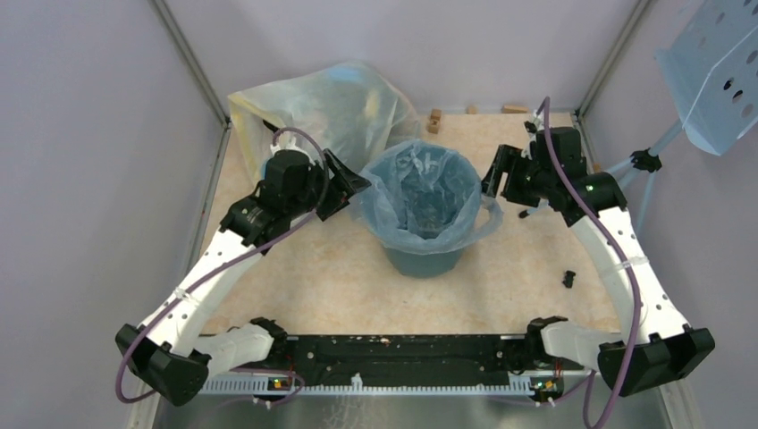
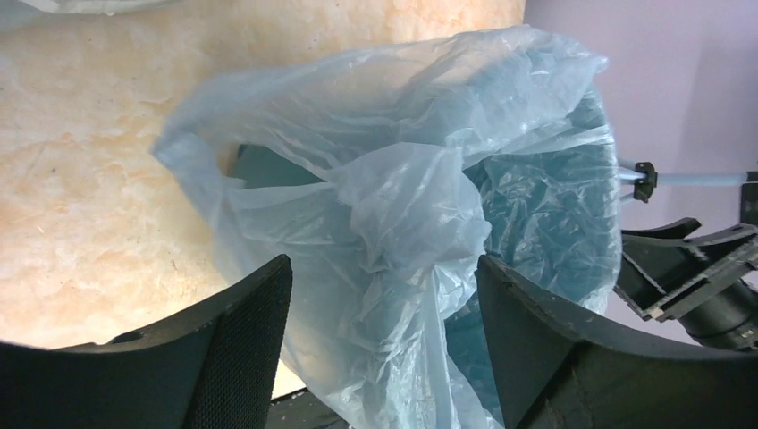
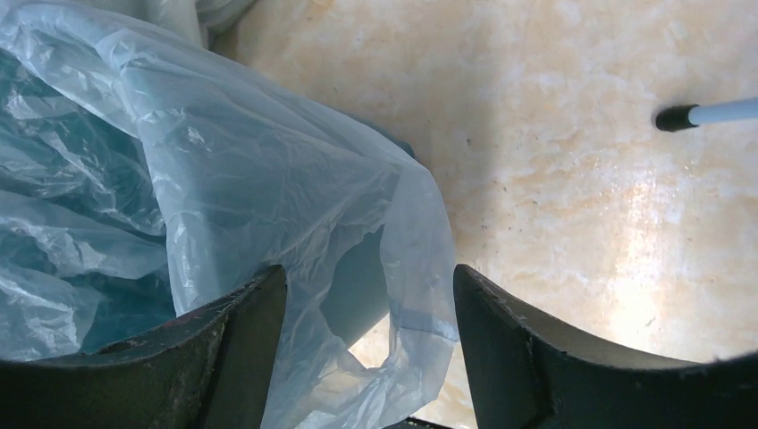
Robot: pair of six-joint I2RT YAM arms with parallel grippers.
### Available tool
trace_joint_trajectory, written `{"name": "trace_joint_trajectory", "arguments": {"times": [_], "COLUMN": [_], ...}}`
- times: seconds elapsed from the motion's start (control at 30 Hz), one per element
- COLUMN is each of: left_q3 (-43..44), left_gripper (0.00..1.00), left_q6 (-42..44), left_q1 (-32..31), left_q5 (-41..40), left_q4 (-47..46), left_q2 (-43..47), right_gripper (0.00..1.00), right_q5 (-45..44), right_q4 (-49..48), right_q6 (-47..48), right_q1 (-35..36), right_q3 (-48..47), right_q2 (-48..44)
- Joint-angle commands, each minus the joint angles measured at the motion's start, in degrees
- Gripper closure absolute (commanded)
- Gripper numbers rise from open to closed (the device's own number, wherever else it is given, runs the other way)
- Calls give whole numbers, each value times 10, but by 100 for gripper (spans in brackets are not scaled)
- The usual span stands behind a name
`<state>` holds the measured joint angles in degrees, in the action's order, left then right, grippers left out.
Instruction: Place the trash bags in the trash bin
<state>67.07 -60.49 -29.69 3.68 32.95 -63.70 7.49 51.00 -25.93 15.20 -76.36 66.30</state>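
Inspection record, as observed.

1. The trash bin (image 1: 425,261) is seen standing upright near the middle of the desk (image 1: 295,286), between the two arms.
2. The trash bag (image 1: 420,192) is found inside the bin, its pale-blue film draped over the rim all round and crumpled in the hollow.
3. The left claw (image 2: 383,277) is held at the bin's left side, spread. Loose film is seen hanging between its fingers, but nothing is pinched.
4. The right claw (image 3: 368,277) is held at the bin's right side, likewise spread. A handle loop of the bag is seen sagging between its fingers, ungripped.
5. A large yellowish bag (image 1: 331,103) is noted behind the bin, against the back wall.
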Motion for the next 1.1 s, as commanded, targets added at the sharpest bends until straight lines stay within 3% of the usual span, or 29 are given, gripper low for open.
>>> {"name": "trace_joint_trajectory", "arguments": {"times": [0.0, 0.23, 0.47, 0.63, 0.87, 1.07], "left_q3": [15, -19, -96, -144, -183, -212], "left_gripper": [21, 26, 30, 31, 31, 34], "left_q6": [42, 44, 32, -5, -27, -51], "left_q1": [10, 77, 156, 157, 158, 159], "left_q5": [-16, 3, 179, 220, 242, 238], "left_q4": [-13, 18, -77, -167, -219, -266], "left_q2": [56, 131, 101, 90, 58, 42], "right_gripper": [33, 35, 36, 35, 35, 35], "right_q5": [-42, -94, -187, -146, -52, 11], "right_q4": [20, 40, 80, 83, 55, 39], "right_q6": [-15, -36, -78, -92, -114, -112], "right_q1": [-1, -3, -3, -6, -22, -79], "right_q3": [7, 20, 45, 82, 130, 168], "right_q2": [-37, -69, -123, -157, -160, -176]}}
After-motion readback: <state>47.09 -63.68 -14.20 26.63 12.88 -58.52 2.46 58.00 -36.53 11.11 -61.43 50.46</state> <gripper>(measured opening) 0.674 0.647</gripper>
